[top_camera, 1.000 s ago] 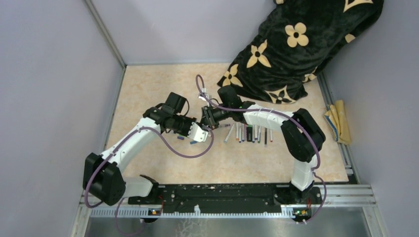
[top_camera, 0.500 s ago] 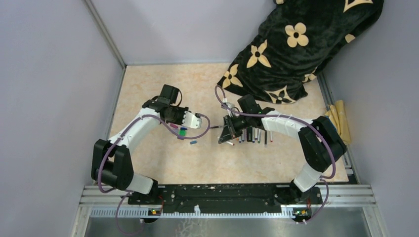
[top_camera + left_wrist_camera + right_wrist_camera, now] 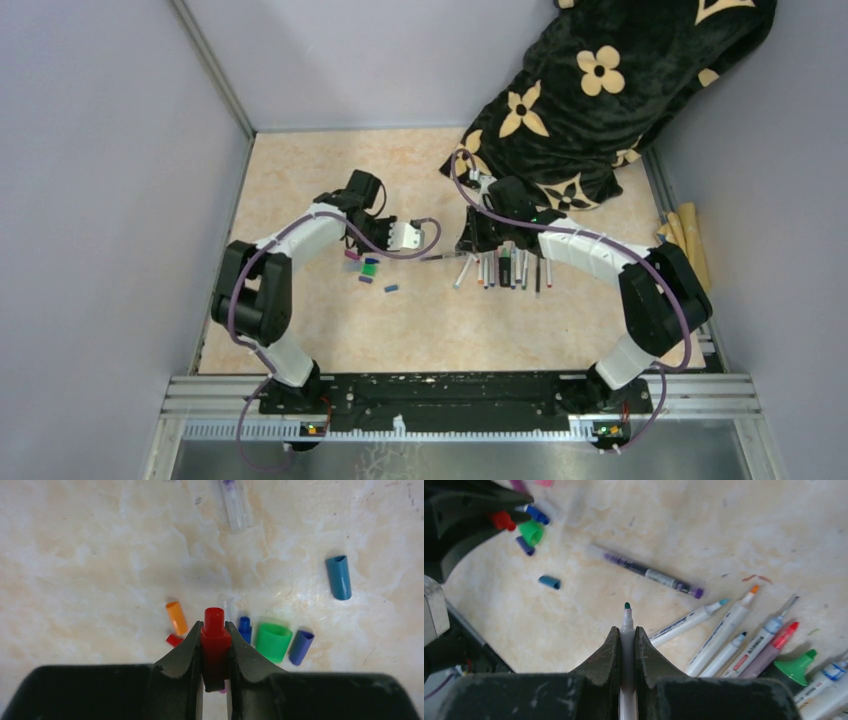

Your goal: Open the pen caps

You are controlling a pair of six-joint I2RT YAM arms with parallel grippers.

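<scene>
My left gripper [image 3: 215,630] is shut on a red pen cap [image 3: 214,637] and holds it over a cluster of loose caps: orange [image 3: 176,617], blue [image 3: 244,628], green [image 3: 273,641] and dark blue [image 3: 301,647]. A teal cap [image 3: 339,577] lies apart. My right gripper [image 3: 626,630] is shut on a white pen [image 3: 627,622] with a bare green tip. It hangs above a row of uncapped pens [image 3: 734,625]. A purple pen [image 3: 647,572] lies alone between the grippers. From the top, the left gripper [image 3: 405,236] and right gripper [image 3: 470,240] are apart.
A black blanket with yellow flowers [image 3: 600,90] is heaped at the back right, close behind the right arm. A yellow cloth [image 3: 685,245] lies at the right edge. Grey walls enclose the table, and a metal rail [image 3: 450,390] runs along the front.
The grippers were together at the centre and have pulled apart. The left one went down with the red cap, over the caps. The right one went right with the pen, over the row.
</scene>
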